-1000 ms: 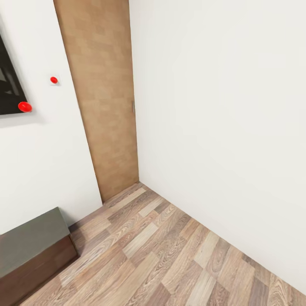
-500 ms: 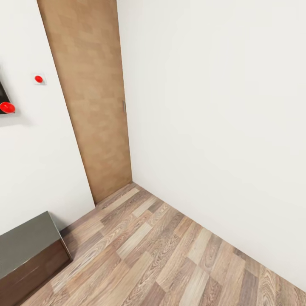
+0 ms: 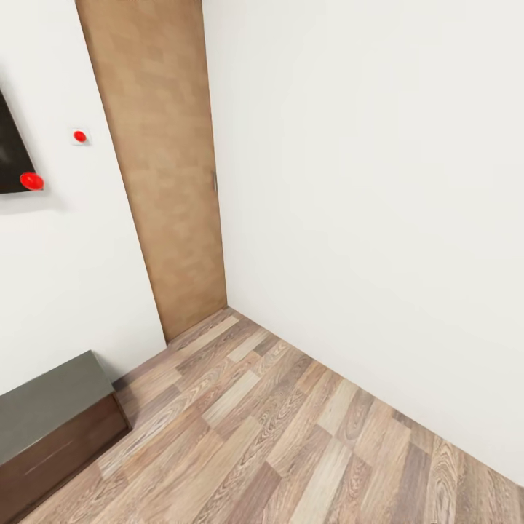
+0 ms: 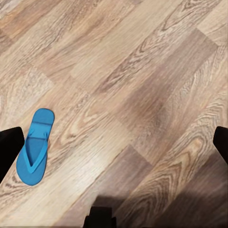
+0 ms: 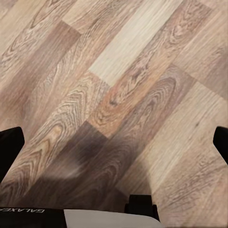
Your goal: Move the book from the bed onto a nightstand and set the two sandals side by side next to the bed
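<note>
Below the left gripper (image 4: 114, 142), fingers spread wide and empty, a bright blue flat thin-soled sandal (image 4: 34, 147) lying sole-down on brown wood-plank floor (image 4: 142, 85). Likely light, floppy; best pinched across sole edge or thong strap. Right gripper (image 5: 114, 142) equally wide open, holding nothing, over bare planks. Farther off, long low dark brown cabinet (image 3: 51, 429), tan wooden door (image 3: 164, 182), white walls (image 3: 364, 182).

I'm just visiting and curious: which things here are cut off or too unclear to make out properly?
- Head view: the dark wall panel and the long low cabinet run off the picture's left edge.
- Left wrist view: one blue sandal lies on the wood floor, its edge behind a dark finger. The fingers are cut by the picture's sides, so only their tips are seen.
</note>
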### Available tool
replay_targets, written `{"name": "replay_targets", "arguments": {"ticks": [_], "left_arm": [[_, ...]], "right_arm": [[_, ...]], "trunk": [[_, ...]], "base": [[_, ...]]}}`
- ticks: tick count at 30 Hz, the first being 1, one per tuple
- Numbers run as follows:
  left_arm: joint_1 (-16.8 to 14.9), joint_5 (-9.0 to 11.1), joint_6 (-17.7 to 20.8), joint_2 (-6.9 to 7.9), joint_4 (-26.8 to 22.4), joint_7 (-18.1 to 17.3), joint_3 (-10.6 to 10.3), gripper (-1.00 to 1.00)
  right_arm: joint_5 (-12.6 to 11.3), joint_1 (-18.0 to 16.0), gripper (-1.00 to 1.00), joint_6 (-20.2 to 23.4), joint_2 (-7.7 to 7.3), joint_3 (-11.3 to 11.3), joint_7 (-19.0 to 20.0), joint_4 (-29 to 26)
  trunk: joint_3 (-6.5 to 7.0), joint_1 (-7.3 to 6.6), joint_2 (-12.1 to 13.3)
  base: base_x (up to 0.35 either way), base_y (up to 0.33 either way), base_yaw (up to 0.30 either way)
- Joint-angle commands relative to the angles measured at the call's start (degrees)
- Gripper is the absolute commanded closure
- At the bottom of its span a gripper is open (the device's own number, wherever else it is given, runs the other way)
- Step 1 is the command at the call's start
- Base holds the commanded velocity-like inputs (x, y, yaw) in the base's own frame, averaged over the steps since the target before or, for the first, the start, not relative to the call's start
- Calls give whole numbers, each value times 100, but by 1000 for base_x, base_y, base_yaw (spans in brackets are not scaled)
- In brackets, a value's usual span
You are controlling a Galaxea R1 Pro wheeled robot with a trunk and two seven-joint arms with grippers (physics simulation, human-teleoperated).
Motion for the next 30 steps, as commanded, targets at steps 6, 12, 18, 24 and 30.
{"name": "replay_targets", "arguments": {"ticks": [6, 12, 18, 24, 30], "left_arm": [[-2, -1, -17, -5, 2, -6, 17, -100], [-2, -1, -17, -5, 2, -7, 16, -100], [-2, -1, -17, -5, 2, -6, 13, -100], [-2, -1, -17, -5, 2, -7, 10, -100], [-2, -1, -17, -5, 2, -6, 8, -100]], "right_arm": [[3, 1, -100, -8, 4, -33, 48, -4], [8, 1, -100, -8, 4, -33, 47, -4], [5, 1, -100, -5, 4, -33, 48, -4], [8, 1, -100, -5, 4, -33, 48, -4], [6, 1, -100, -6, 4, -33, 48, -5]], "trunk": [[-4, -1, -2], [-4, -1, -2], [-4, -1, -2], [-4, -1, -2], [-4, -1, -2]], "base": [[-22, 74, 0], [-1, 122, 0], [0, 10, 0], [0, 27, 0], [-65, 165, 0]]}}
